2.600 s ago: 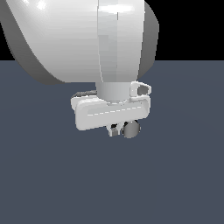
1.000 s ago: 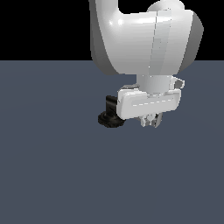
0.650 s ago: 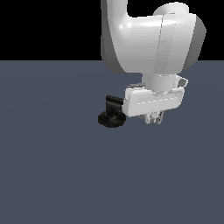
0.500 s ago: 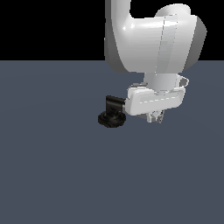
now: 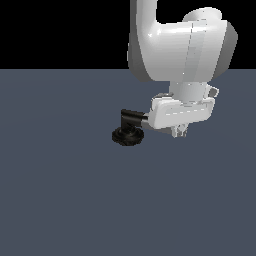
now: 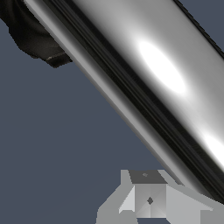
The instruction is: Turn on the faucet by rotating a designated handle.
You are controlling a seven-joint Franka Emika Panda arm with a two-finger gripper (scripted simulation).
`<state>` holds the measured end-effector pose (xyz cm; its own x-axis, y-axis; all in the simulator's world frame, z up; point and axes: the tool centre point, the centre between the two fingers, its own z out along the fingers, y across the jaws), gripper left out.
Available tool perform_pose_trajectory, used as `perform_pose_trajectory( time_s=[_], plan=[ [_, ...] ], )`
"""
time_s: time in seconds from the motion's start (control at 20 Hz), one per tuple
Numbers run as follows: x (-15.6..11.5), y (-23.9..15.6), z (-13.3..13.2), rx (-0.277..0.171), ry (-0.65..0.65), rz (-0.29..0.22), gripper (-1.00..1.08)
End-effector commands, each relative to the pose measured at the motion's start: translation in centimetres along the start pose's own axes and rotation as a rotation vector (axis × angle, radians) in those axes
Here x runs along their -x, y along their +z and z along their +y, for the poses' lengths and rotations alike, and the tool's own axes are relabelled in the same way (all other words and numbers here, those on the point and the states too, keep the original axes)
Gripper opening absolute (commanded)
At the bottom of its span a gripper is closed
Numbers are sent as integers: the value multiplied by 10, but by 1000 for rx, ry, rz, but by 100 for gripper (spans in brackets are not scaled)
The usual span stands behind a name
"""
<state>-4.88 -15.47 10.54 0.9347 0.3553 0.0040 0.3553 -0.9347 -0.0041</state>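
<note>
The faucet's black ribbed base (image 5: 128,136) sits on the grey floor, with its black elbow (image 5: 131,117) above it. The chrome handle (image 5: 147,120) runs from the elbow toward the exterior view's right; most of it is hidden behind my white hand. My gripper (image 5: 179,132) hangs just past the handle, its fingers close together with nothing between them. In the wrist view the handle (image 6: 144,83) fills the picture as a wide shiny diagonal bar, the black elbow (image 6: 33,37) lies at one end, and a fingertip (image 6: 148,199) lies right beside the bar.
The flat grey floor (image 5: 65,200) spreads all around the faucet. My large white arm (image 5: 180,45) rises above the hand and blocks the view behind it.
My hand has moved toward the exterior view's right. The faucet's base and elbow, first hidden behind the hand, now show. The handle's end no longer faces the camera; the bar points right.
</note>
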Motion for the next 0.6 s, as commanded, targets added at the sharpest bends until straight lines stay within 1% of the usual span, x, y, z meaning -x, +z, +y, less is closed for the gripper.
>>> perform_pose_trajectory(
  time_s=[0.0,0.55],
  plan=[
    [-7,1,8,3,2,1,-100],
    [-33,2,33,4,5,0,-100]
  ],
)
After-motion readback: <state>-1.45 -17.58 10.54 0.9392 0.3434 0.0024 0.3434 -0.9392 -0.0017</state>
